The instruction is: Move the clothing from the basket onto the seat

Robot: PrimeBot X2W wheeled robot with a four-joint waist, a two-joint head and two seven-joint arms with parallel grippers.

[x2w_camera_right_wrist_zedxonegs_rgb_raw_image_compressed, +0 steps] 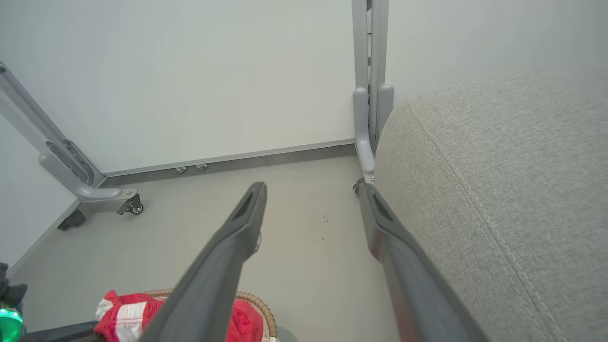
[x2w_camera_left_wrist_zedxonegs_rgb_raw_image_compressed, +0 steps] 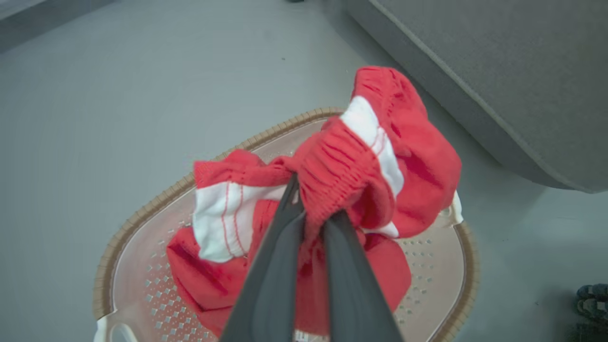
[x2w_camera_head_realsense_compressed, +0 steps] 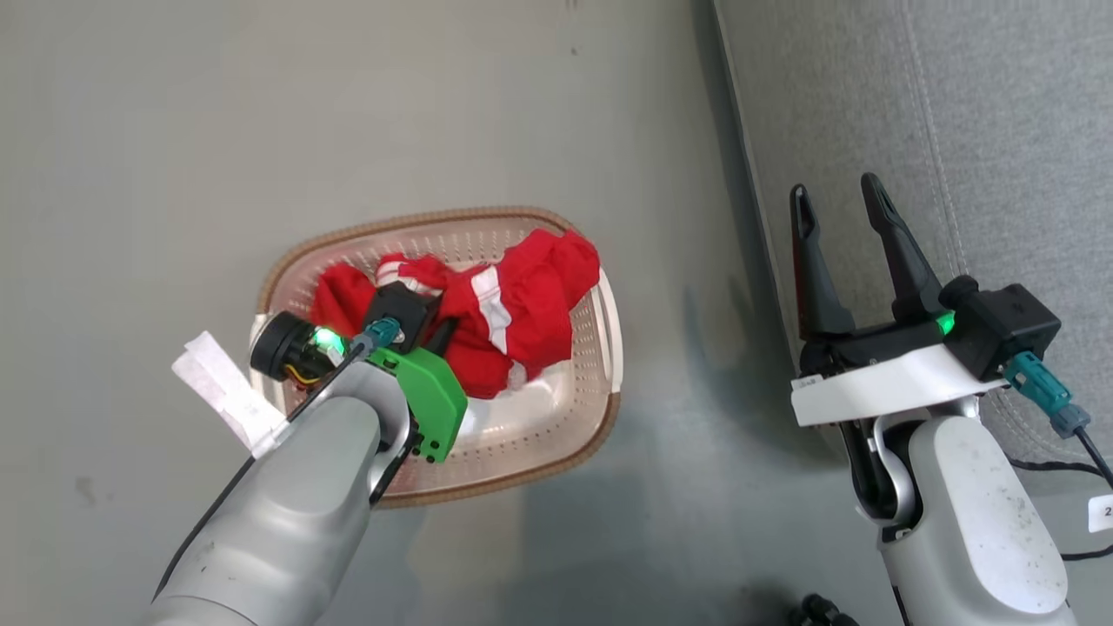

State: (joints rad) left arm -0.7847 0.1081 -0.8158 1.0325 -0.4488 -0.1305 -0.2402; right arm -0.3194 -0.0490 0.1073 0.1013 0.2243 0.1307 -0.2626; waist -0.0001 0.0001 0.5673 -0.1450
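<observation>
Left gripper clamped on a bunched red fold of the clothing, rest of it drooping into the basket right under it. Right gripper spread wide, holding nothing; seat just off its right side, basket well off to its left.

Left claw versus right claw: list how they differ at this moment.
The left claw is shut on the red clothing; the right claw stands wide open, holding nothing. The left claw reaches down over the basket; the right claw points along the edge of the grey seat, away from the basket. Both have two long dark fingers.
</observation>
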